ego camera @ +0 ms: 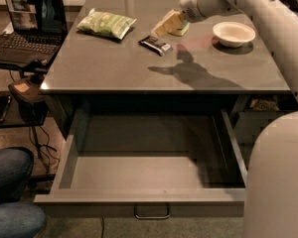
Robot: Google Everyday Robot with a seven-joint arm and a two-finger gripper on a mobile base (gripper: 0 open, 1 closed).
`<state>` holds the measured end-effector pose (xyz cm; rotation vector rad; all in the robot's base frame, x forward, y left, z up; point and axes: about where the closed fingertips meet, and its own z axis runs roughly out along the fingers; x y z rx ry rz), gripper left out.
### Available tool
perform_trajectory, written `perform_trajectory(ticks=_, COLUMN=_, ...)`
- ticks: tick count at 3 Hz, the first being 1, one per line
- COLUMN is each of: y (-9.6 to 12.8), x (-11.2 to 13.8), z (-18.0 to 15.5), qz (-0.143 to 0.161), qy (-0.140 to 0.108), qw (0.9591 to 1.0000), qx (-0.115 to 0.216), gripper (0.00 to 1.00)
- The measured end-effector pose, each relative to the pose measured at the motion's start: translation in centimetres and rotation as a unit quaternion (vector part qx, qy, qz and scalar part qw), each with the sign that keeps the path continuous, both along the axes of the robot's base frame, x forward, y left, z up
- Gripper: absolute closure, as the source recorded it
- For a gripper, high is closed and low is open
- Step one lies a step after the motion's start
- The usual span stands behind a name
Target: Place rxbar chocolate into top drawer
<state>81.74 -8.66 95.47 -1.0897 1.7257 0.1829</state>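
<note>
Above 1 open grey metal top drawer (pixel 139 198), 1 flat black rxbar chocolate (pixel 156 44) near 1 pale gripper (pixel 169 25), open.

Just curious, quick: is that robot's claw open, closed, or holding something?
Gripper: over the counter by the rxbar chocolate; it is open.

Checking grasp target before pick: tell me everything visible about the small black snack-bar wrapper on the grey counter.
The rxbar chocolate, a small flat black rectangular wrapper with white markings, looks like glossy film. It lies flat on the grey countertop, turned diagonally, between the pale green chip bag and the white bowl. The gripper hangs just beyond its far edge; it is not touching the wrapper.
</note>
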Motion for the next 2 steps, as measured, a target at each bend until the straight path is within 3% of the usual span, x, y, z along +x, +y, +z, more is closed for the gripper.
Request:
perform_trajectory(ticks=1, y=2.79, x=1.72, z=-3.24, qz=0.022, qy=0.010, qw=0.9997, qx=0.004, gripper=0.00)
perform_trajectory(ticks=2, y=2.79, x=1.73, z=-3.25, qz=0.022, qy=0.010, qw=0.9997, qx=0.004, gripper=0.00)
